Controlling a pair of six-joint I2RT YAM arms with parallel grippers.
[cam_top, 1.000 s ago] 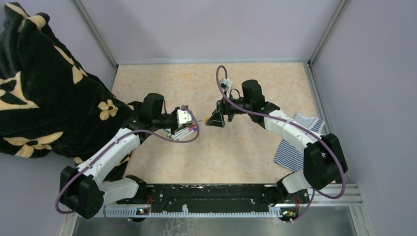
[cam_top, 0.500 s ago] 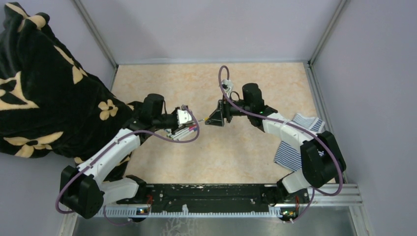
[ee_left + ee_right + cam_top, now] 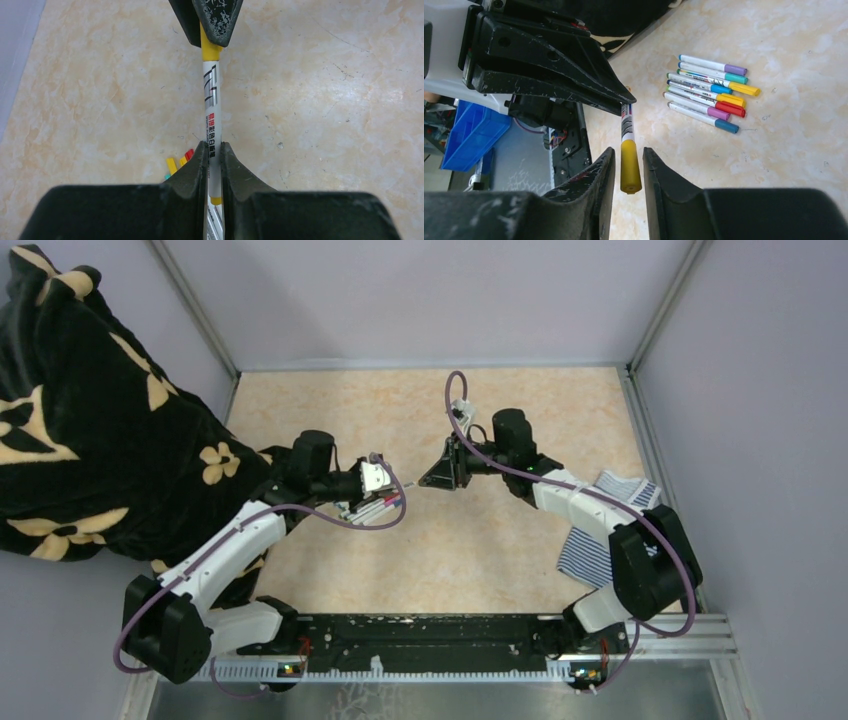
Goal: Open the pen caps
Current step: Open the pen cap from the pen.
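The left claw (image 3: 214, 150) is pinched tight on the white barrel of a pen (image 3: 210, 95), which juts straight out ahead of its tips. Its yellow cap (image 3: 630, 170) sits between the narrowly parted fingers of the right claw (image 3: 629, 152); I cannot tell whether they press on it. The other pens (image 3: 709, 97) lie in a row on the table (image 3: 799, 125) below the left claw.

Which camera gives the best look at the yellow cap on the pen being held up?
The right wrist view: the yellow cap shows full length between the right claw's fingers. The left wrist view shows only the part poking out from those fingers. From the top view it is barely a speck.
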